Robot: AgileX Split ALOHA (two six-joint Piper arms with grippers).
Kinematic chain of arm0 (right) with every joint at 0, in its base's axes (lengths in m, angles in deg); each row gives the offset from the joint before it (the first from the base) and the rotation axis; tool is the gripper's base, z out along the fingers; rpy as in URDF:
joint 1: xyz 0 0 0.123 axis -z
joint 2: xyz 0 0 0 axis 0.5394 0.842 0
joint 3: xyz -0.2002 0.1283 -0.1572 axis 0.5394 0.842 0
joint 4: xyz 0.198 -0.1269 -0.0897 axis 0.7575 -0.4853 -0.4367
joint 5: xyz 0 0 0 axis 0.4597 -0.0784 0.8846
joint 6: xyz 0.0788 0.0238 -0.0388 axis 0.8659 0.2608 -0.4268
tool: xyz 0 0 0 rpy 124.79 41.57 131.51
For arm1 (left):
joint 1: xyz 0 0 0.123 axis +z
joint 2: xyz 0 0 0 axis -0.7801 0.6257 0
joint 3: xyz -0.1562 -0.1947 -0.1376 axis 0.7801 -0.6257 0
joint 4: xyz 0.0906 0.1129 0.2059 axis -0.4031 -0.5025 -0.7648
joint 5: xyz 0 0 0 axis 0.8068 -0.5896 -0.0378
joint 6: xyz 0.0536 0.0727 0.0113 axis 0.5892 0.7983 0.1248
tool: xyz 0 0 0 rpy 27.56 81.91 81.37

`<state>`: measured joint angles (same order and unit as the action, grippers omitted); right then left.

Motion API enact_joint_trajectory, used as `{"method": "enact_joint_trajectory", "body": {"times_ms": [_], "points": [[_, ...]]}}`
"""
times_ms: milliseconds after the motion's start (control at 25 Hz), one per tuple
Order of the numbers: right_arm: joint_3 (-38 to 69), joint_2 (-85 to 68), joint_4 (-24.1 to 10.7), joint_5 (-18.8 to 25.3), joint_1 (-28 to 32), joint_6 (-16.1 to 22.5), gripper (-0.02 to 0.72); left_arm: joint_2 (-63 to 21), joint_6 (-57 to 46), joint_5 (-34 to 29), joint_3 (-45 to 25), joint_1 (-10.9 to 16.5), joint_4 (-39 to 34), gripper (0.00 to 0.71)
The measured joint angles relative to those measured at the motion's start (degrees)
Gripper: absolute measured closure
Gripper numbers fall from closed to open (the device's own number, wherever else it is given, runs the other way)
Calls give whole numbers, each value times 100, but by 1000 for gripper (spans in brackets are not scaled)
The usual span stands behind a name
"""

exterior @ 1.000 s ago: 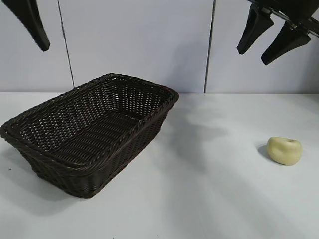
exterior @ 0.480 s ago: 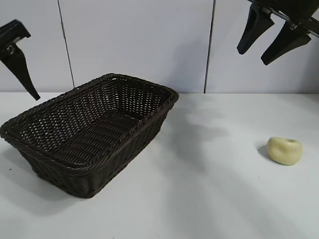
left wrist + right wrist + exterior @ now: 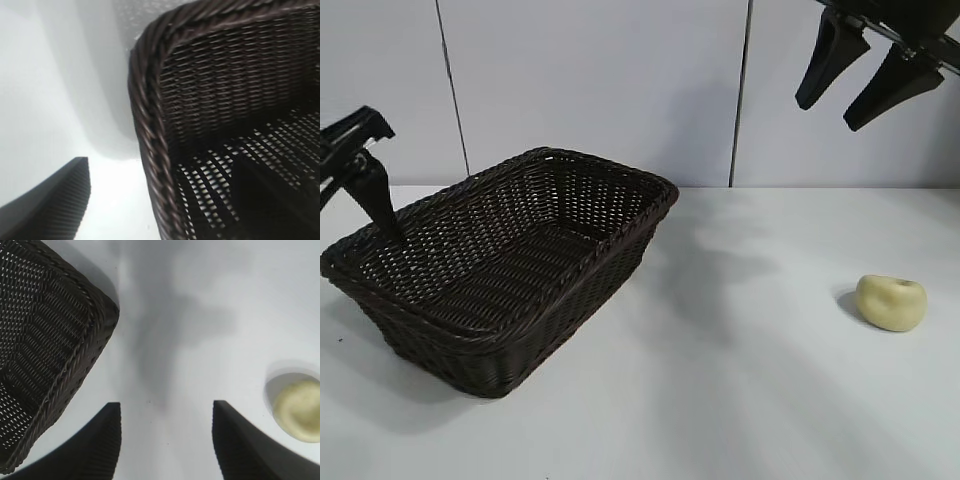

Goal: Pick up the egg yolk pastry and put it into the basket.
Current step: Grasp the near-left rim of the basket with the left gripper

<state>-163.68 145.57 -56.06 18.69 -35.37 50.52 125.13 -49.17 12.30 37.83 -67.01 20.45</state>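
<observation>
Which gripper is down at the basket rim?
The left gripper, open at the basket's far-left rim. The right gripper hangs high above the table, also open.

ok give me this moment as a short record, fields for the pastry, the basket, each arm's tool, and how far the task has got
pastry: egg yolk pastry lying on the white table, at the exterior view's right, far from the basket, untouched
basket: dark wicker basket at the left, nothing inside
left tool: left tool open, at the basket's left rim, one finger outside the braided edge
right tool: right tool open, high above the table, up and left of the pastry, holding nothing
progress: pastry not yet picked up
</observation>
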Motion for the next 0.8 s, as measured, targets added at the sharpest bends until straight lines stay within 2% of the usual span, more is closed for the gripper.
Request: {"method": "enact_joint_trajectory", "body": {"times_ms": [360, 400, 480, 680, 720, 800], "points": [[0, 0, 0, -5, 0, 0, 302, 929, 0, 576, 0, 0, 325, 151], [0, 0, 0, -5, 0, 0, 302, 965, 0, 588, 0, 0, 340, 168], [0, 0, 0, -5, 0, 0, 302, 988, 0, 617, 0, 0, 353, 251], [0, 0, 0, -5, 0, 0, 302, 995, 0, 665, 6, 0, 432, 577], [0, 0, 0, -5, 0, 0, 302, 995, -16, 660, 13, 0, 493, 608], [0, 0, 0, -5, 0, 0, 302, 995, -8, 560, 58, 0, 518, 608]]}}
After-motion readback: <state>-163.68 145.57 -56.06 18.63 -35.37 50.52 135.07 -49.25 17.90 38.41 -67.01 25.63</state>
